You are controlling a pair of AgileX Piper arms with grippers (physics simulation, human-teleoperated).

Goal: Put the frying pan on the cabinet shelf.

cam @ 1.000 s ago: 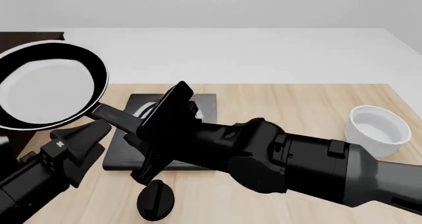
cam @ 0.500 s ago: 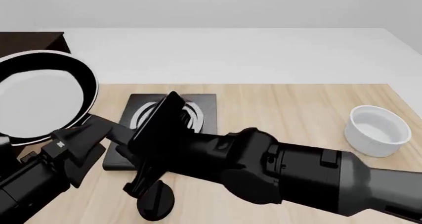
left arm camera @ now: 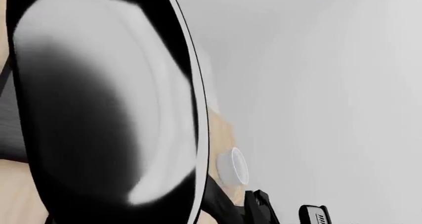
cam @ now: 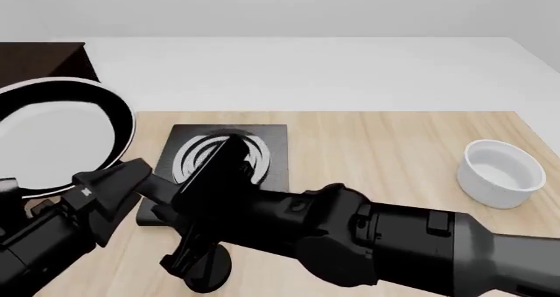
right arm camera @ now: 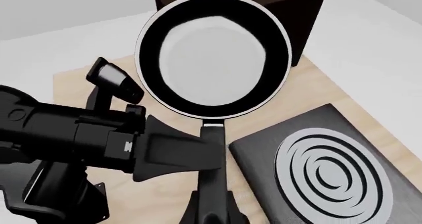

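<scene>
The frying pan (cam: 54, 136) hangs in the air at the left, its glossy pale inside facing up. Its long black handle (right arm camera: 212, 155) runs back into my right gripper (right arm camera: 211, 215), which is shut on it. In the front view the right gripper (cam: 175, 198) reaches in from the right, over the table's front left. My left gripper (cam: 112, 193) sits beside the handle, close to the pan's base, with its fingers apart. The left wrist view is filled by the pan (left arm camera: 99, 110). The dark cabinet shelf (cam: 42, 58) lies beyond the pan at the far left.
A black square stove plate (cam: 225, 154) with silver rings lies on the light wood tabletop (cam: 376, 146), partly under my right arm. A white bowl (cam: 502, 172) stands at the right. A round black knob-like part (cam: 208, 271) shows near the front edge.
The right arm has carried the pan left and a little lower. More of the stove plate now shows. The left gripper has barely moved.
</scene>
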